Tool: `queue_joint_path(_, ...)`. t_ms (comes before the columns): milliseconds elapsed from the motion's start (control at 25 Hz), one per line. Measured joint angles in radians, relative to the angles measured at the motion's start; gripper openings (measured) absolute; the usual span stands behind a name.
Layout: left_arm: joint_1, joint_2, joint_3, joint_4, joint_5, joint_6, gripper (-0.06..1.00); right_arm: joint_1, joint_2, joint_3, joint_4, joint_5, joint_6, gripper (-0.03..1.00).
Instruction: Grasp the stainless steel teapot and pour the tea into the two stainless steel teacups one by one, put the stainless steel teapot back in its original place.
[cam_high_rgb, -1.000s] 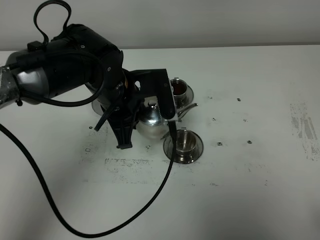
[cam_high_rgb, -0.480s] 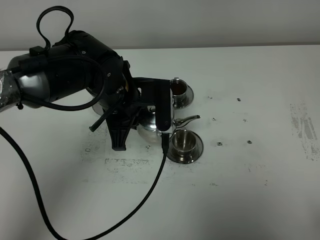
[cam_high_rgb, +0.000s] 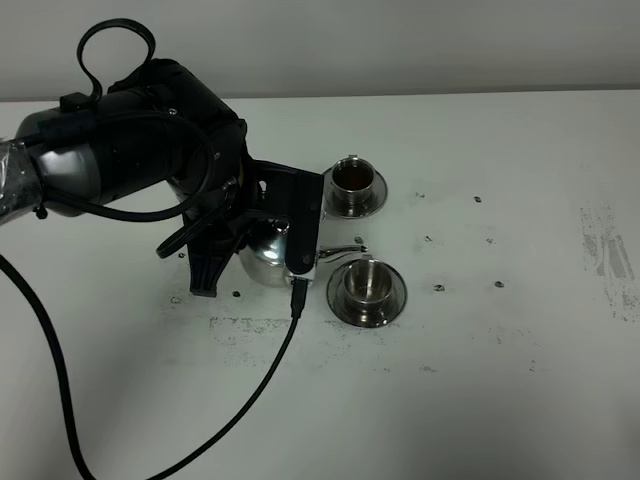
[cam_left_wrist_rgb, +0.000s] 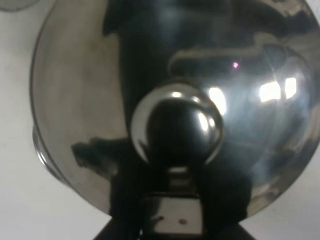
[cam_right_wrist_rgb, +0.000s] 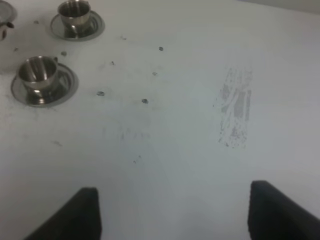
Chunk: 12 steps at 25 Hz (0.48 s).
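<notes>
My left gripper is clamped on the loop handle of the stainless steel teapot, which sits under my left arm just left of the two cups, its thin spout reaching toward the near teacup. I cannot tell whether its base rests on the table or hangs just above. The far teacup holds dark tea. My right gripper waits well apart over bare table, its fingers spread wide. The pot is rigid, polished and likely slippery, with tea inside adding shifting weight. The handle looks like the only sound hold, not the slick cone, the knob or the spout.
</notes>
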Motion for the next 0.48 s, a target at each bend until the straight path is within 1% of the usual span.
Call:
queue_joint_path(200, 0.0, 0.0, 0.0, 0.068, 0.009, 0.0, 0.18, 0.0, 0.0, 0.0, 0.0, 0.0, 0.0, 0.59)
queue_joint_path(480, -0.022, 0.011, 0.0, 0.125, -0.003, -0.013, 0.18, 0.0, 0.0, 0.0, 0.0, 0.0, 0.0, 0.59)
